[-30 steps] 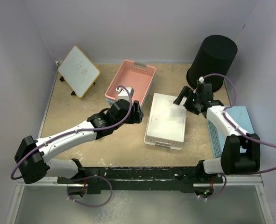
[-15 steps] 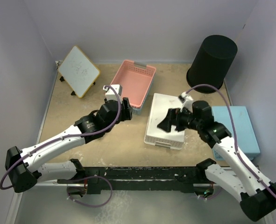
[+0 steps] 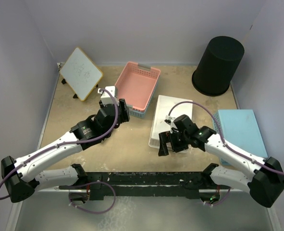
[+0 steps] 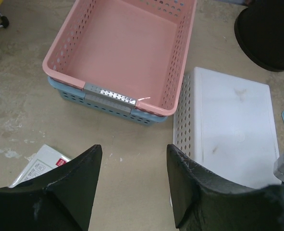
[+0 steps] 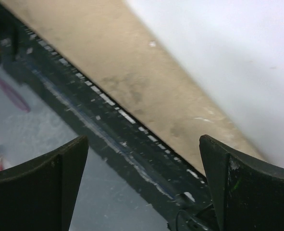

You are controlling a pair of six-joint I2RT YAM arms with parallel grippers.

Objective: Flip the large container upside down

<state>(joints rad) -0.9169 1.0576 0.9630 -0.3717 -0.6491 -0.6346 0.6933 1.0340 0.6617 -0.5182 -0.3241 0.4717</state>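
INVENTORY, near to far

1. R gripper [image 5: 142, 144]: at the near edge of the table [image 3: 132, 150], just beside the near-left corner of the white basket [image 3: 173, 122]. Fingers wide apart, nothing btwn them. 1 s ago it was over the white basket, clear of the large container [image 3: 217, 65]; it has since pulled all the way back.
2. L gripper [image 4: 133, 151]: left of centre, near the pink basket [image 3: 138, 86], which sits nested in a blue basket [image 4: 108, 103]. Fingers spread, empty. It has also drifted back toward the left edge over the last sec.
3. Large container: far-right corner, standing on the table, well apart from both grippers. Same spot and pose in all 3 top views. Its upper face reads closed, so it is prob. already mouth-down.

Note: both arms are backing off empty and the container is steady. The flip looks done.
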